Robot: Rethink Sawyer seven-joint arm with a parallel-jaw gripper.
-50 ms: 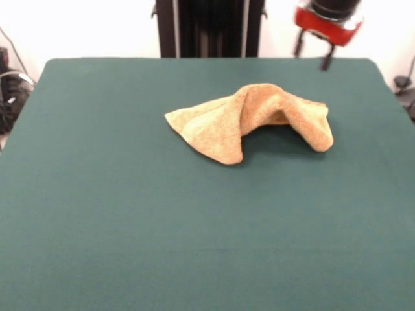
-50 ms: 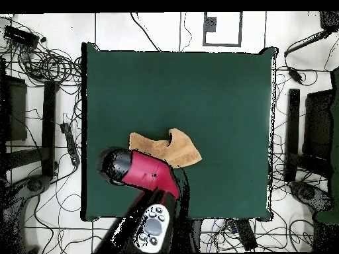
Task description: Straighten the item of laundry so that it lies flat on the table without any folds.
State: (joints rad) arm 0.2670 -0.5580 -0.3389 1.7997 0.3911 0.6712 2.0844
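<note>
The item of laundry (image 1: 249, 120), an orange-tan terry towel, lies crumpled a little beyond the middle of the green table (image 1: 130, 214). Its right part is humped up in a rolled fold, and its left part spreads flatter to a corner. My gripper (image 1: 313, 55) hangs high above the table's far right, behind the towel's right end and clear of it. Its two black fingers (image 1: 327, 61) stand apart with nothing between them. In the overhead view the towel (image 2: 173, 149) shows beside the red arm (image 2: 149, 173), which covers the gripper and part of the cloth.
Cables and dark stands (image 2: 40, 99) crowd the floor around the table. The robot's black pedestal (image 1: 211, 26) rises behind the far edge. Green cloth stretches broadly in front of and to both sides of the towel.
</note>
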